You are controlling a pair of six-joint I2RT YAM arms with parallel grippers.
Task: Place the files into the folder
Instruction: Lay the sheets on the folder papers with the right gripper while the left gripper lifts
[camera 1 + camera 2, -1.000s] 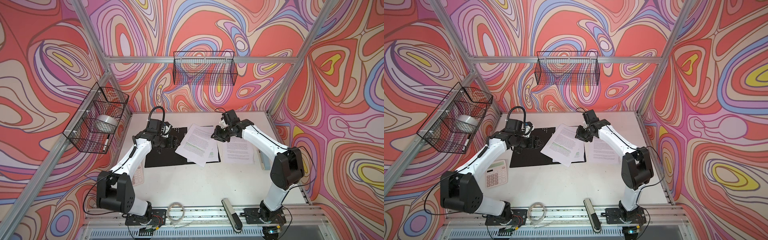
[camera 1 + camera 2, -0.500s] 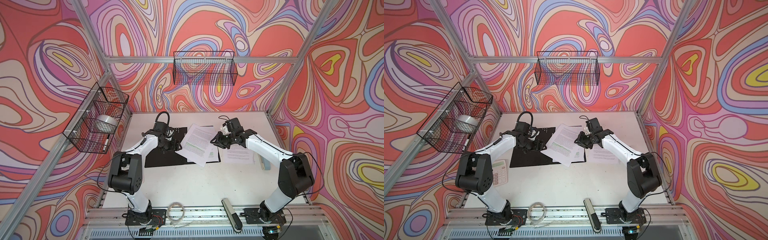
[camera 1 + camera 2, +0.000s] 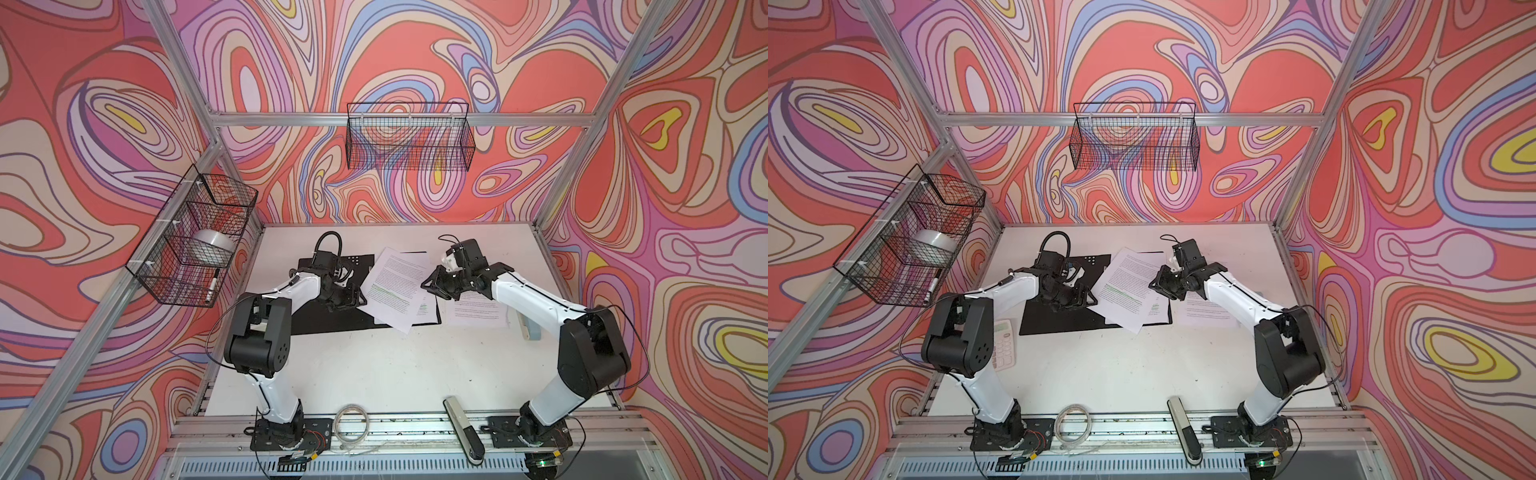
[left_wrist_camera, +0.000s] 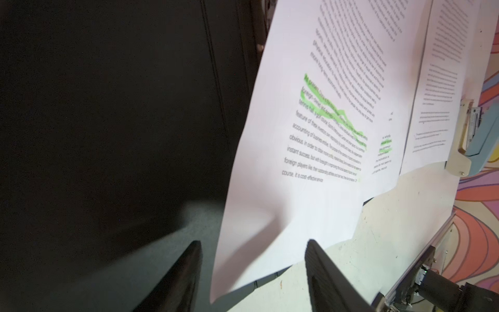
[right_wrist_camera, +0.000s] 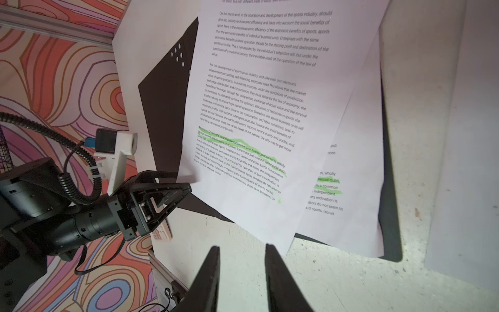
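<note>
In the middle of both top views, the folder [image 3: 332, 321] [image 3: 1059, 322] lies open and flat on the surface [image 3: 374, 374], black inside up, its long side running left to right. The files [image 3: 395, 282] rest on its right half. The top sheet is skewed, its long axis running from upper frame to lower, and its lower corner overhangs the folder's near edge. A second sheet [image 5: 356, 162] beneath is mostly covered. A third sheet [image 3: 478, 311] lies on the surface just right of the folder, partly hidden by the right arm [image 3: 532, 299]. The left arm [image 3: 291, 291] hides part of the folder's left half. The left fingers [image 4: 181, 281] stand apart with the top sheet's corner showing between them; contact cannot be made out. The right fingers [image 5: 208, 278] stand slightly apart over bare surface.
</note>
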